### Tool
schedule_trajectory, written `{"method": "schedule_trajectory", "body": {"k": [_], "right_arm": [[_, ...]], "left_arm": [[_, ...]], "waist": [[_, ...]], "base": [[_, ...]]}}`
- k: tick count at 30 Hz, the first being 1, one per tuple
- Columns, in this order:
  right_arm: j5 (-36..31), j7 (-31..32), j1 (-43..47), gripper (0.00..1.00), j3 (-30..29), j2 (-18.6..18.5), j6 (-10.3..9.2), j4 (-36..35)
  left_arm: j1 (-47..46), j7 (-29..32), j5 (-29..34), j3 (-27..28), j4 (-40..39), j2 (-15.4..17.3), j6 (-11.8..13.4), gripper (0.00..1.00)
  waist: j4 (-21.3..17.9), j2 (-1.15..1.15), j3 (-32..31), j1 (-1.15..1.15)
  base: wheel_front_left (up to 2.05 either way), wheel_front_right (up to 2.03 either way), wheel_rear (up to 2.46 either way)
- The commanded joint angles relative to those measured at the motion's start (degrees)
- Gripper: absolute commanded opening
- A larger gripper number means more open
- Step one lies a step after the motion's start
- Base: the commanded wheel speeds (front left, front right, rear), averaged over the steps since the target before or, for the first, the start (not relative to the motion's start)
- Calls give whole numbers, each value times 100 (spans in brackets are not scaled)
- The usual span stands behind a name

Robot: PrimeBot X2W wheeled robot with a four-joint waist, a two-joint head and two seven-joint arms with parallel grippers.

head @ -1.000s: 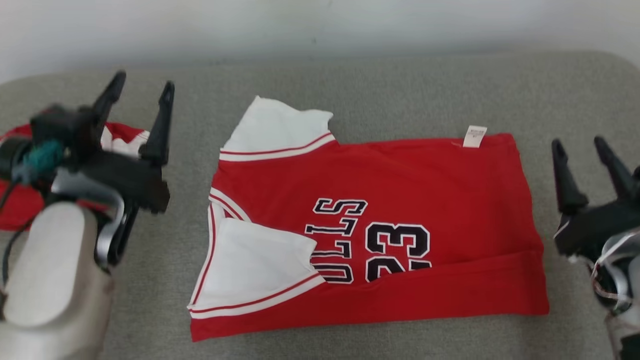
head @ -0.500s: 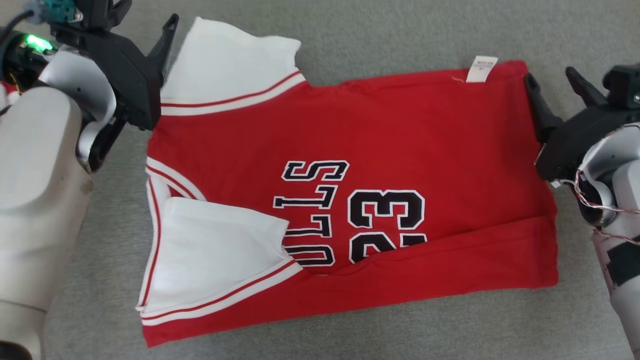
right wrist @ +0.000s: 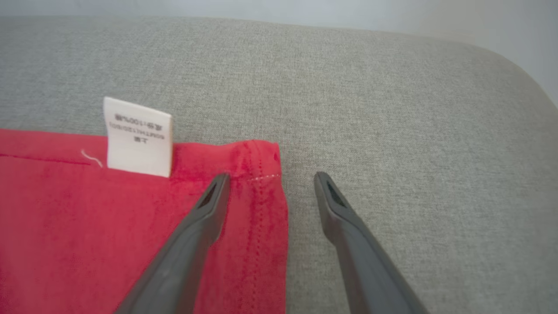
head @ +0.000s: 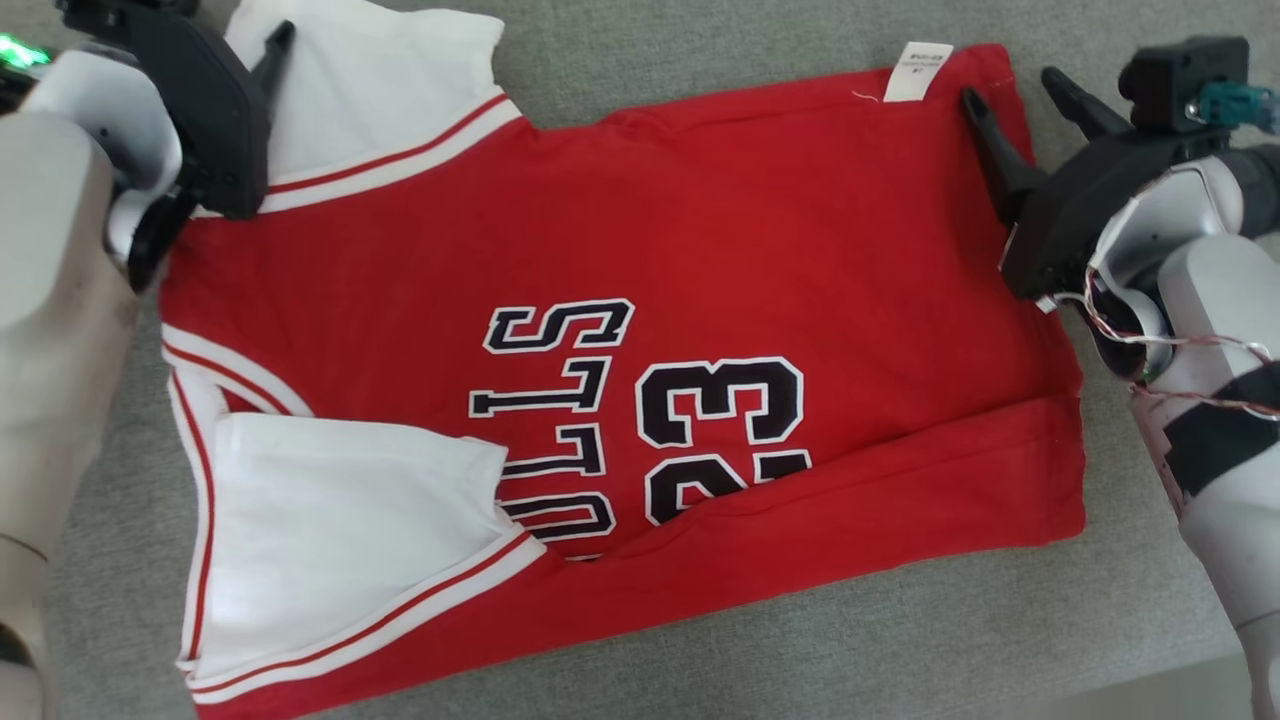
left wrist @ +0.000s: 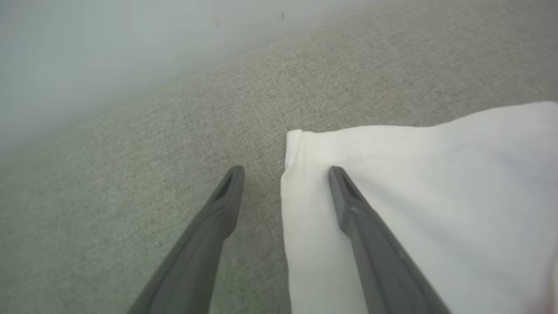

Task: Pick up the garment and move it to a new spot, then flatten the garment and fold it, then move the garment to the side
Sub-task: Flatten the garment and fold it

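The garment, a red jersey with white sleeves and black "23" lettering, lies flat on the grey surface, its near edge folded over. My left gripper is open at the far left corner. In the left wrist view, the left gripper straddles the edge of the white sleeve, one finger over cloth and one over bare surface. My right gripper is open at the far right corner. The right wrist view shows the right gripper straddling the corner of the garment beside a white label.
The grey padded surface extends around the jersey, with its front edge at the lower right. A pale wall rises behind the surface. The surface's far right corner is rounded.
The head camera has tilted down and closer. Both arms have reached forward from beside the jersey to its two far corners. Both grippers stay open.
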Motion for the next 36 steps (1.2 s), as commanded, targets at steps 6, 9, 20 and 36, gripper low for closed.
{"method": "schedule_trajectory", "body": {"k": [6, 9, 20, 36], "right_arm": [[278, -152, -287, 100, 349, 60, -16, 243], [462, -175, -340, 22, 490, 61, -16, 336], [749, -750, -296, 0, 781, -254, -16, 427], [935, -1837, 715, 0, 659, -533, -16, 361]], "left_arm": [[-191, -84, -269, -225, 365, -81, 11, 100], [-198, -48, -475, -301, 447, -188, 9, 25], [-117, -855, -1111, -544, 142, -177, 11, 0], [1316, -2153, -2003, -512, -1577, 367, 60, 0]], "waist": [[-132, -2, 159, -1], [-131, -2, 176, -1], [113, -2, -242, -1], [596, -2, -1065, -1]], "base": [[0, 0, 0], [0, 0, 0], [0, 0, 0], [0, 0, 0]]}}
